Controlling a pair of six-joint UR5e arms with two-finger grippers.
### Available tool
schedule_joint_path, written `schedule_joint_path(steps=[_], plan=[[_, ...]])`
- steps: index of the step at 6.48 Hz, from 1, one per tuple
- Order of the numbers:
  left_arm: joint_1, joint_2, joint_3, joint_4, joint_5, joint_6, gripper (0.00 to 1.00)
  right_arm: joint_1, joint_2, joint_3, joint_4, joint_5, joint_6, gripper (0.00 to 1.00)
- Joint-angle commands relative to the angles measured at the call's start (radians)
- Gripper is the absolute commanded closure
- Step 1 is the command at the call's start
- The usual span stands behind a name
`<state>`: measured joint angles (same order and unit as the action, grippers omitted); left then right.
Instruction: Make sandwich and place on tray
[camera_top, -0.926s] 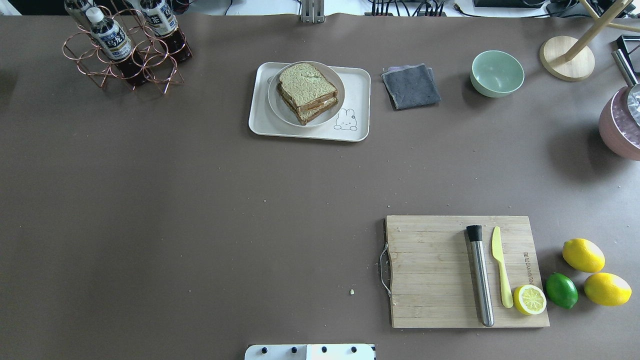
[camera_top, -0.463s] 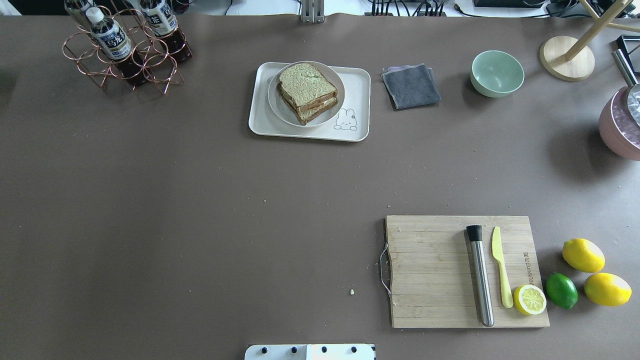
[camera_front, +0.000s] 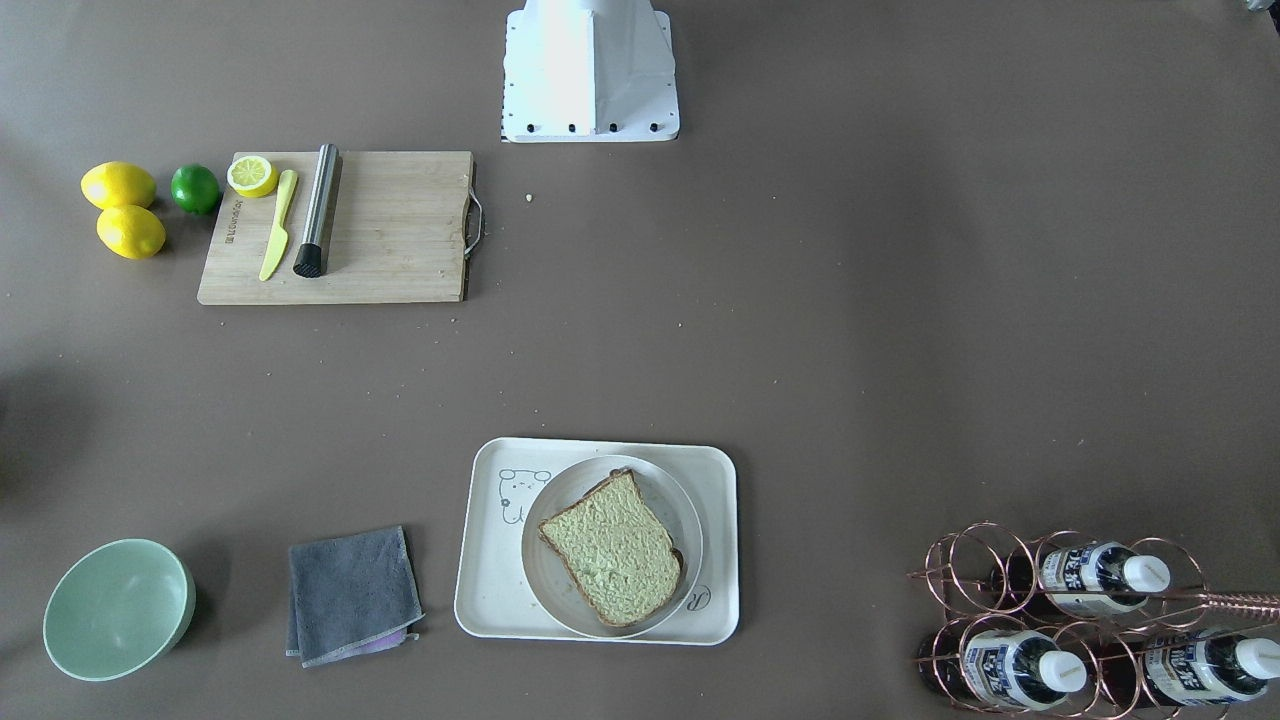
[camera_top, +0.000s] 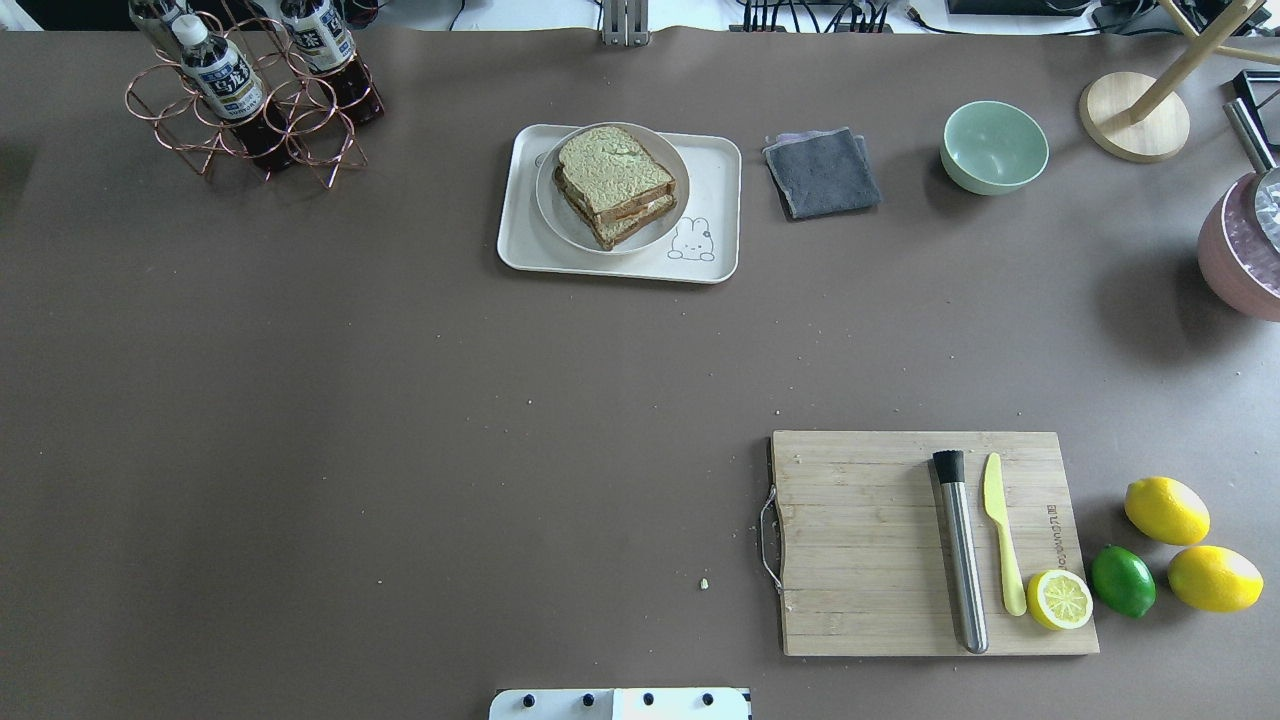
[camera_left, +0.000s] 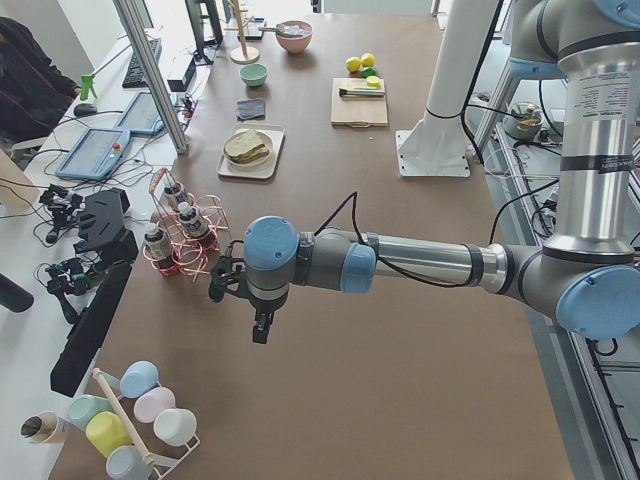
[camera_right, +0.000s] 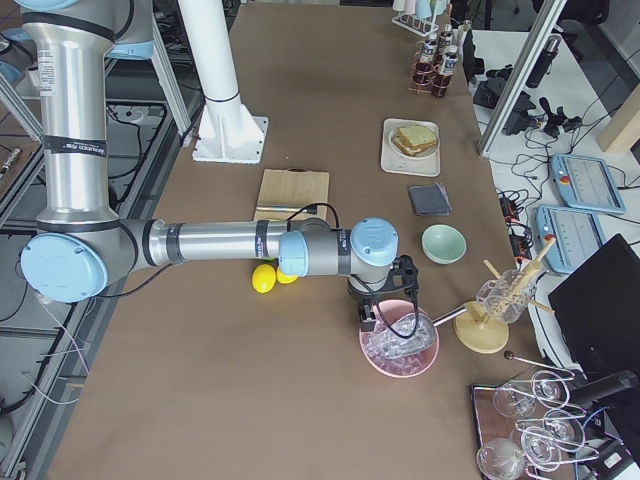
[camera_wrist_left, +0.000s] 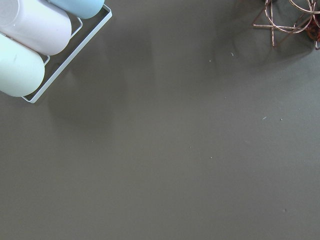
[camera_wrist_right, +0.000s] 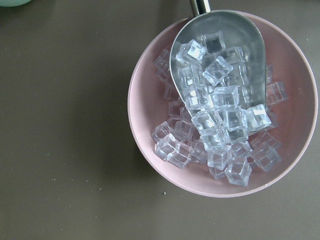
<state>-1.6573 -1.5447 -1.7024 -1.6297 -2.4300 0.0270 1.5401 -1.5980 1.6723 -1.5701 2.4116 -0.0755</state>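
The sandwich (camera_top: 612, 185) sits on a plate (camera_top: 558, 222) on the tray (camera_top: 522, 245), at the far side of the table (camera_top: 400, 400). The left jaws hang near the bottle rack (camera_left: 190, 245), the right jaws over a bowl (camera_wrist_right: 142, 100) of ice (camera_wrist_right: 170, 150). Both are well apart from it. I cannot tell whether they are spread or pressed together.

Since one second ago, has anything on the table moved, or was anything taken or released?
Nothing has visibly changed in the overhead view. The sandwich lies on the round plate on the tray as before, and the cutting board, cloth and green bowl are where they were. No arm shows in that view.
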Motion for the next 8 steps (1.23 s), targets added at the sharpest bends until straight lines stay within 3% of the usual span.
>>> schedule_joint_path(steps=[1, 8], plan=[[0.001, 0.000, -0.002, -0.004, 0.000, -0.002, 0.03, 0.000, 0.006, 0.000, 0.001, -0.002, -0.001, 0.00], [0.001, 0.020, -0.003, -0.039, 0.002, -0.007, 0.03, 0.000, 0.007, 0.007, 0.001, -0.002, 0.000, 0.00]])
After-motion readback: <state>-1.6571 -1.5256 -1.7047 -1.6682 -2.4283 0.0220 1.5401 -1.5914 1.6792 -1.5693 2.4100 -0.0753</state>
